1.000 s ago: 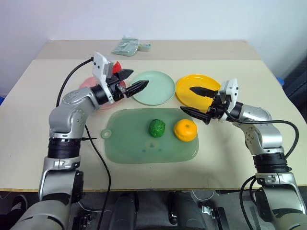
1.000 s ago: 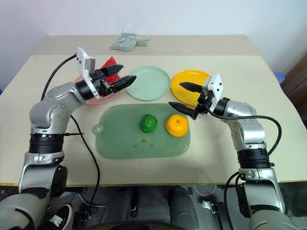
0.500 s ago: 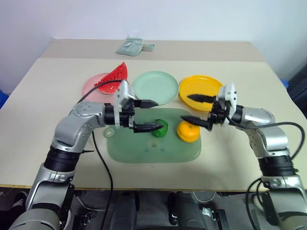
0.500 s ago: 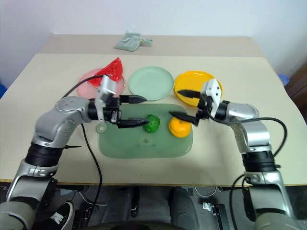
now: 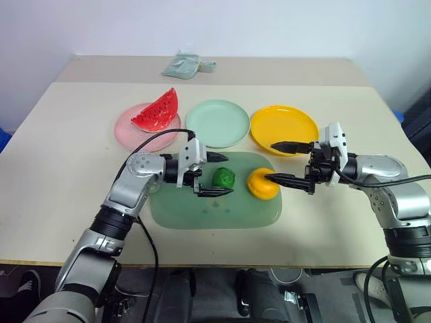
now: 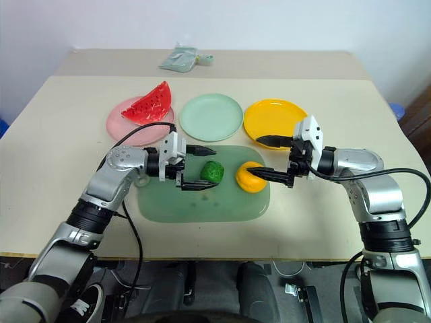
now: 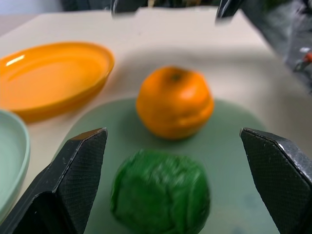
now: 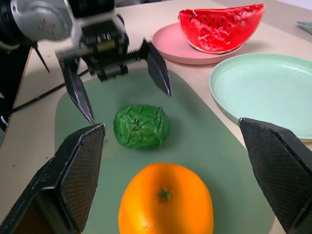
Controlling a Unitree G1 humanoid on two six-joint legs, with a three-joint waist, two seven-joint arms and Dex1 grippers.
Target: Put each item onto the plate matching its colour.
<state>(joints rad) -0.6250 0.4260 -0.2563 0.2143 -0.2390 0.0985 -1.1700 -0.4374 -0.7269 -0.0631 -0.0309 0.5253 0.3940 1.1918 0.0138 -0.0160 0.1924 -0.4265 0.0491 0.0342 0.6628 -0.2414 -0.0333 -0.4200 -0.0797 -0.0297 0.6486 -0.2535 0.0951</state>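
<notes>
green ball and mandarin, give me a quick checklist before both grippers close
1. Left gripper open, fingers either side of the green ball: ok.
2. Right gripper open, one finger over the mandarin: ok; centred on it: cannot tell.
3. Ball and mandarin apart on the mat: ok.
4. Mint plate and yellow plate bare: ok.
5. Watermelon wedge on the pink plate: ok.
6. Fingers touching either item: no.
</notes>
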